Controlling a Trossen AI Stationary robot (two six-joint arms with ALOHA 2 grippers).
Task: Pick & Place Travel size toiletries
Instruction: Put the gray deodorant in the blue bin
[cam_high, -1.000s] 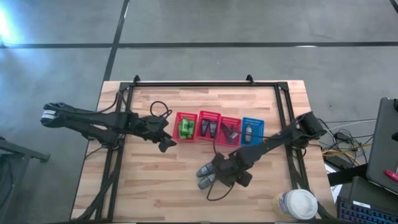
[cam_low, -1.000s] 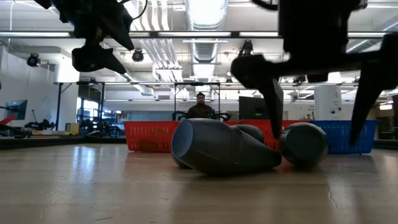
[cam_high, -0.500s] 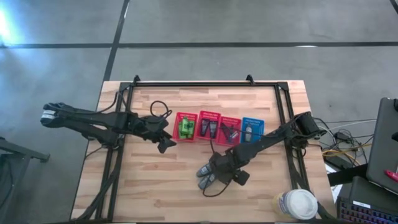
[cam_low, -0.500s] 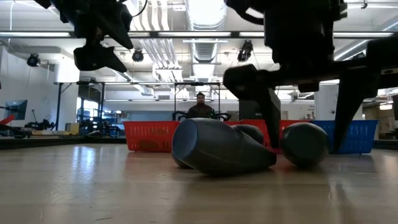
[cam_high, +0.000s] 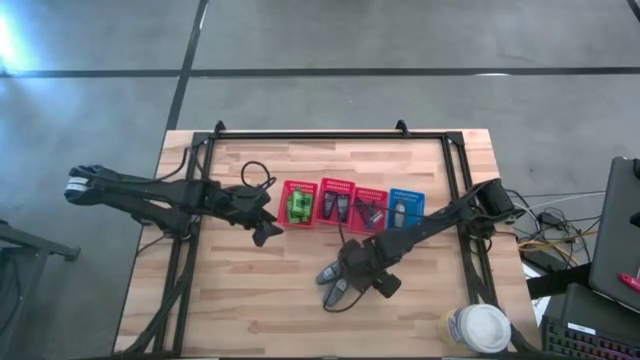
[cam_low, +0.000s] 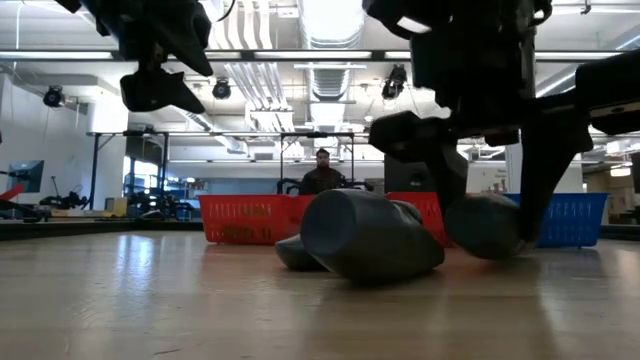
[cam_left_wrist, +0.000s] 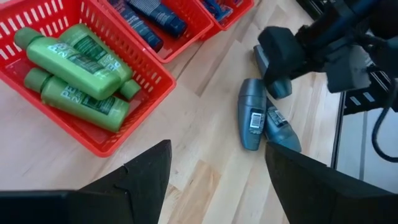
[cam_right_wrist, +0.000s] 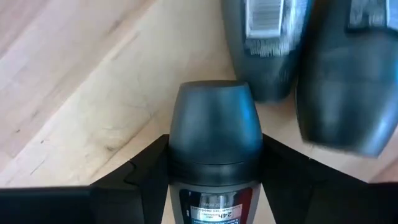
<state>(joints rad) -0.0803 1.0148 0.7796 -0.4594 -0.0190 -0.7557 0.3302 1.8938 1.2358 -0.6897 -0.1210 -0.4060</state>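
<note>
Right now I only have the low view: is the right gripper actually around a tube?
Observer: Yes. Its wrist view shows the right gripper with fingers pressed on both sides of a dark grey tube.
Operator: How many lie loose?
Observer: Two loose tubes, side by side on the table.
Operator: And the left arm?
Observer: The left gripper is open and empty, beside the red basket of green bottles.

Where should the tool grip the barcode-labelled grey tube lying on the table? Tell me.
Take the barcode tube from straight above, probably, pinching its long sides at the end clear of the neighbouring tube; it lies flat, label up.
</note>
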